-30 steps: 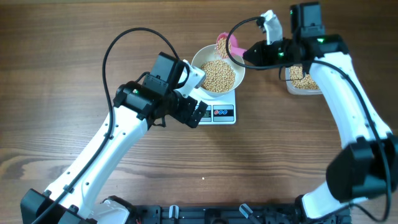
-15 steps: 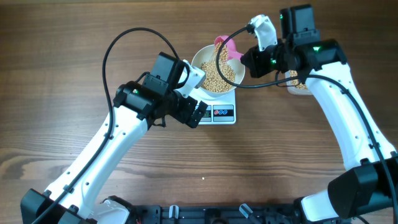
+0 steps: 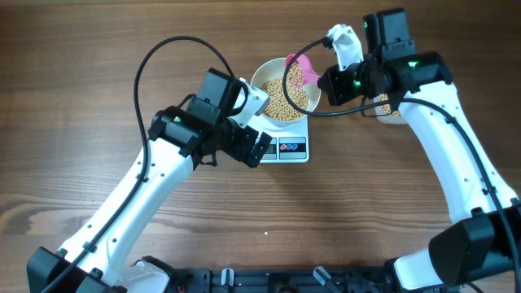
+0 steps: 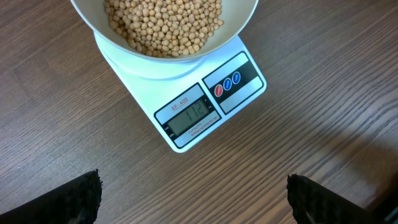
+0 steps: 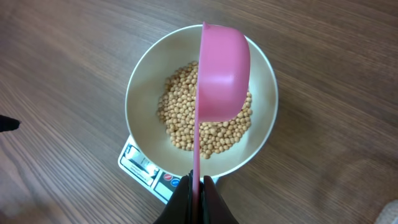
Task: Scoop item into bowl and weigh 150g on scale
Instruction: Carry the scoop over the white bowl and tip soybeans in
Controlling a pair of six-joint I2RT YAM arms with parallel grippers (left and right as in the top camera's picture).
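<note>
On the wooden table (image 3: 81, 65) the white digital scale (image 4: 205, 112) carries the white bowl (image 5: 140, 81), part filled with soybeans (image 5: 186, 124). To its right, half hidden under the right arm, a clear tub (image 3: 389, 114) holds more. The right gripper (image 5: 198, 186) is clenched on the handle of a pink scoop (image 5: 224, 68), which hangs tipped on its side over the bowl. The left gripper (image 4: 196, 202) stands released, jaws wide, near the scale's front. Only the left wrist view shows the display, reading 112; the overhead shows the tub, and the right wrist view its edge.
</note>
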